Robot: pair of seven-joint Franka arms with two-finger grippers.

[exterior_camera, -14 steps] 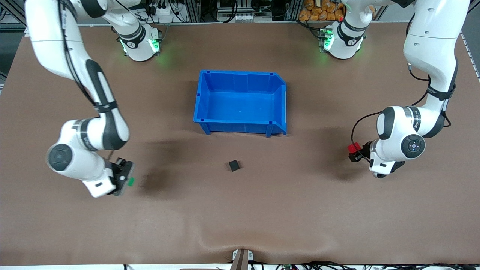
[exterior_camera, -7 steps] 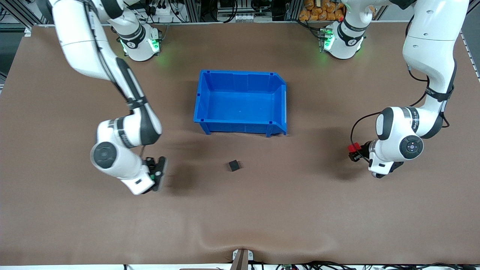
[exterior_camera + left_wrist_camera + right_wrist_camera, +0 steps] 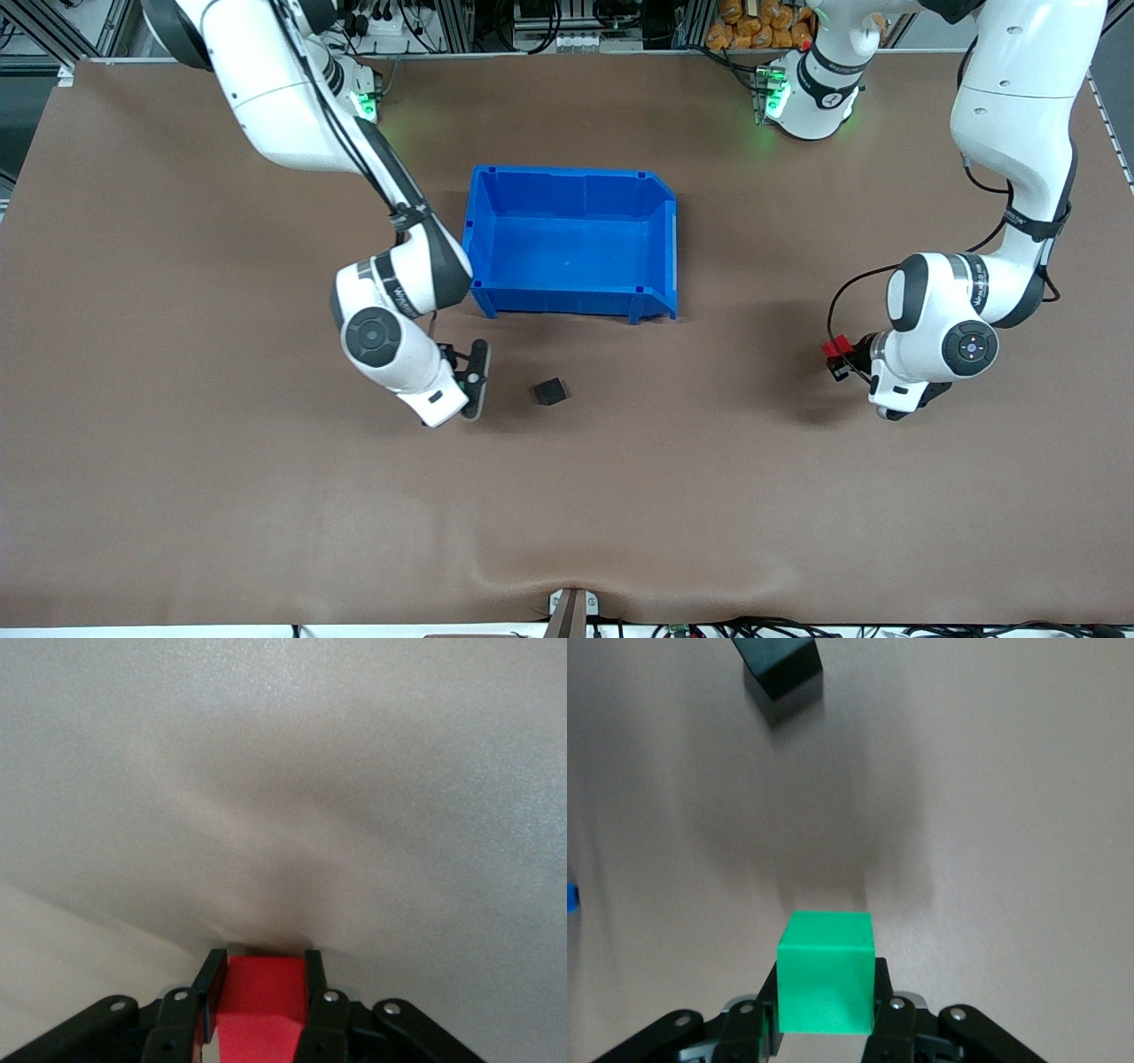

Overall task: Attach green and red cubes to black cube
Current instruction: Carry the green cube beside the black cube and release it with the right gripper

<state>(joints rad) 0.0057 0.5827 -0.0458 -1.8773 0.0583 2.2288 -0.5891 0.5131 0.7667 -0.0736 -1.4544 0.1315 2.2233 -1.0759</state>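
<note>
Two loaded grippers: right gripper [image 3: 476, 379] clamped on green cube [image 3: 826, 971] just beside black cube [image 3: 550, 391] lying nearer the front camera than blue bin [image 3: 567, 301], left gripper [image 3: 838, 359] pinching red cube [image 3: 261, 1001] well apart; risk of shoving the loose, unheld black cube instead of mating.

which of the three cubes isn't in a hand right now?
The black cube, resting on the table nearer the front camera than the blue bin. The right hand grips the green cube; the left hand grips the red cube.
</note>
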